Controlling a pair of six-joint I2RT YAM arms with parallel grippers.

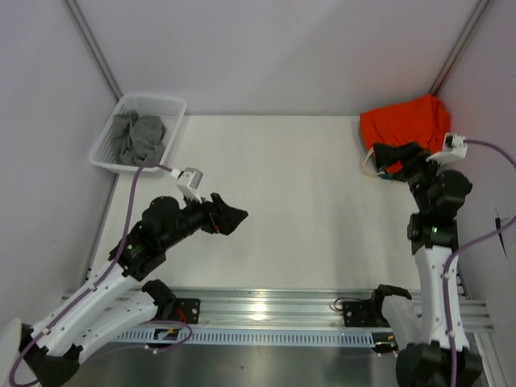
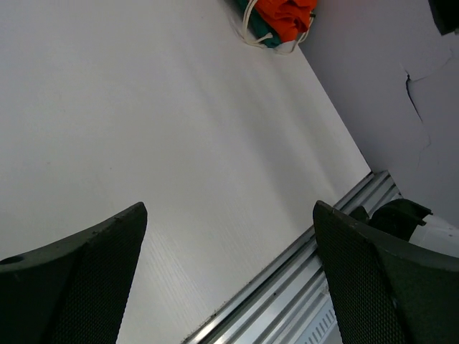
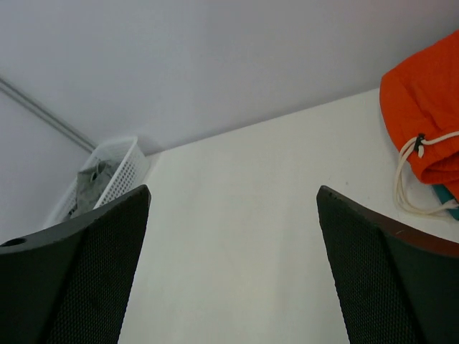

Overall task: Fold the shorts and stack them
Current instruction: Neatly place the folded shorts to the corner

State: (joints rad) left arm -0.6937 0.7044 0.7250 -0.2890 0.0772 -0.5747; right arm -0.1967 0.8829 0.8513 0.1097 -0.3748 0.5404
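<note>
The orange shorts (image 1: 403, 121) lie folded in the far right corner of the table, on top of the teal-green shorts, of which only a thin edge shows (image 3: 448, 193). White drawstrings (image 3: 409, 179) hang from the pile's near side. The pile also shows in the left wrist view (image 2: 287, 14). My right gripper (image 1: 391, 155) is open and empty, just in front of the pile and pointing left across the table; its jaws (image 3: 233, 193) frame bare table. My left gripper (image 1: 230, 216) is open and empty over the left middle of the table, its jaws (image 2: 229, 215) wide apart.
A white plastic basket (image 1: 173, 103) with grey cloths (image 1: 139, 133) stands at the far left corner, also in the right wrist view (image 3: 122, 172). A metal rail (image 1: 266, 306) runs along the near edge. Walls close in on the back and both sides.
</note>
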